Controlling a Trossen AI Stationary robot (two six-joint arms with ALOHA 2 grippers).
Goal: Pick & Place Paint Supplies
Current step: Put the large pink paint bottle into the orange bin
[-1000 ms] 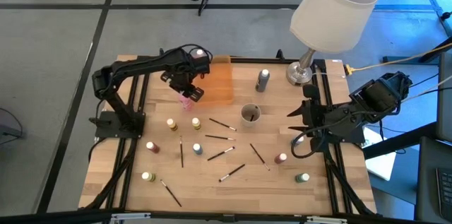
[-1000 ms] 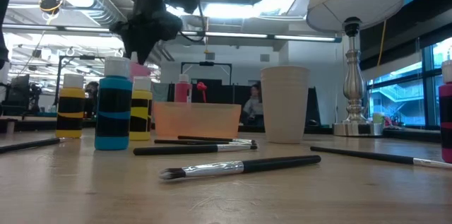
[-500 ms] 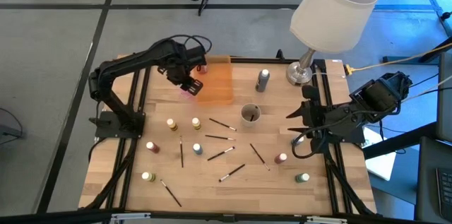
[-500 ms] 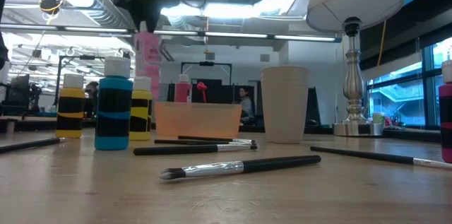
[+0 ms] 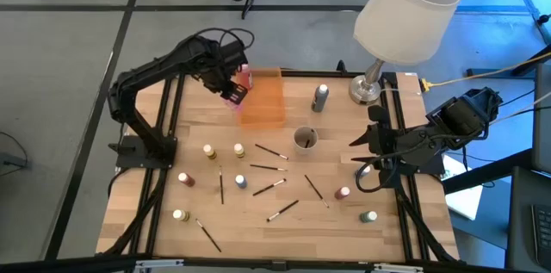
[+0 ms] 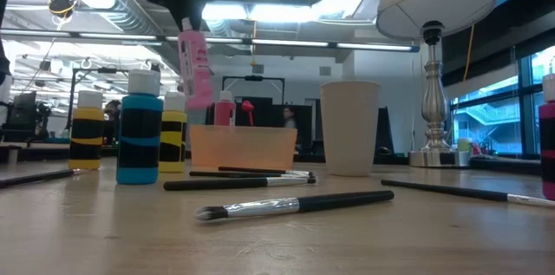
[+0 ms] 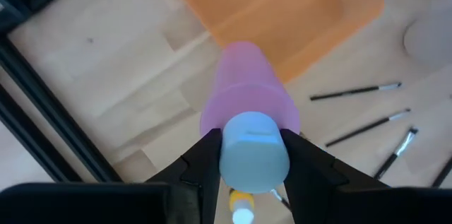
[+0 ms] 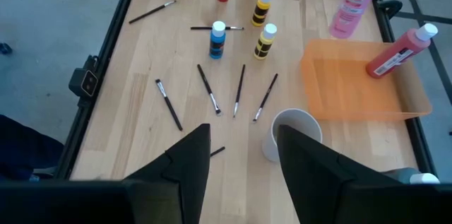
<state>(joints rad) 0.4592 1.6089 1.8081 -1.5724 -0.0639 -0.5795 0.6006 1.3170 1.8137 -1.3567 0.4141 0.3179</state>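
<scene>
Left gripper: pinching small pink plastic paint bottle above translucent orange tray edge. Right gripper: fingers spread, empty, at table's right side.

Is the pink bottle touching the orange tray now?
Apart. The low view shows the pink bottle hanging from the left hand, with clear air above the orange tray.

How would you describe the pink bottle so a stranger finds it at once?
Find the orange tray at the table's far edge. Above its left corner, the left end effector holds the pink bottle in the air; every other bottle rests on something.
</scene>
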